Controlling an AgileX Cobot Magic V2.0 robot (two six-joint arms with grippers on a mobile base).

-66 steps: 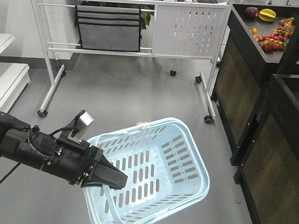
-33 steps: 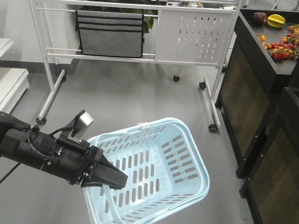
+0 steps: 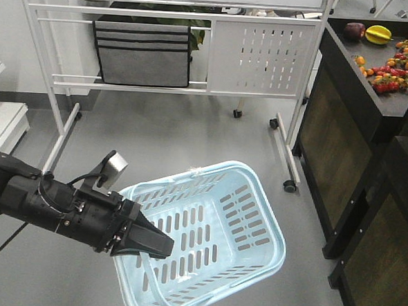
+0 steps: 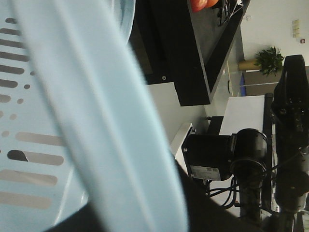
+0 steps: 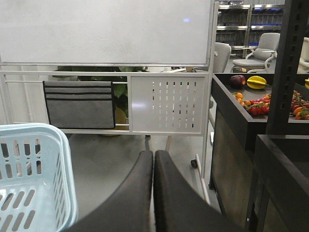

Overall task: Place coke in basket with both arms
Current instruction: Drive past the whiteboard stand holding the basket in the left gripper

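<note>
Grey floor [image 3: 192, 124] all around, indoor store-like room. Far left of the basket [image 3: 223, 171], the edge of a white shelf unit [image 3: 1, 120]. Beyond the basket, a white wheeled rack [image 3: 290, 103] carries a grey fabric organiser [image 3: 142, 52] and a perforated white panel [image 3: 262, 56]. Right of the basket, a black produce stand [image 3: 345, 113] with red, orange and yellow fruit [image 3: 393, 67] on top.

The left arm [image 3: 41, 202] comes in from the left of the basket, with a small silver part [image 3: 114, 167] on top of the wrist. The left fingers [image 3: 146, 241] are pressed together into one taper, pinching the basket's handle. In the left wrist view that pale blue handle crosses the frame diagonally, blurred and right against the camera.

The right fingers [image 5: 137, 188] are pressed together with only a thin seam between them, holding nothing. They sit right of the basket [image 5: 63, 154], apart from it, pointing toward the rack.

The basket hangs tilted off the floor, mouth up toward the front camera. Its long axis runs from the left fingers out to the right, rising slightly in the frame. Slotted walls and slotted bottom are visible.
</note>
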